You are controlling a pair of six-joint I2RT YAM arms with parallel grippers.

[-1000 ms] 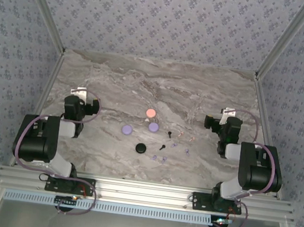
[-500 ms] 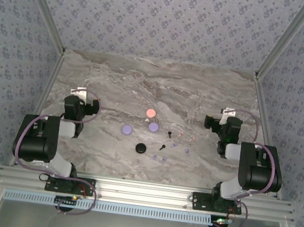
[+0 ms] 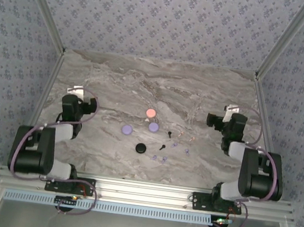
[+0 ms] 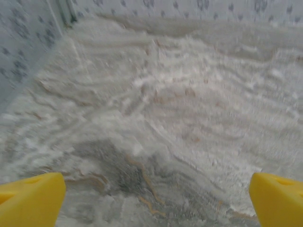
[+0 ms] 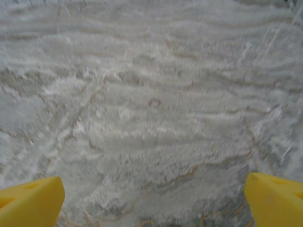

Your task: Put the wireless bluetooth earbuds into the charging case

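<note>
Earbuds [image 3: 162, 147] in black, lilac and pale pink lie loose on the marble table [image 3: 117, 81] near its middle, none in a case. They are just right of four round cases [image 3: 151, 113]: one pink, two lilac, one black. I see both arms out at the sides, well apart from them. My left gripper [image 4: 155, 201] has its yellow fingers [image 4: 31, 198] spread wide over bare marble, grasping nothing. The right gripper [image 5: 154, 201] is spread the same way, empty too.
</note>
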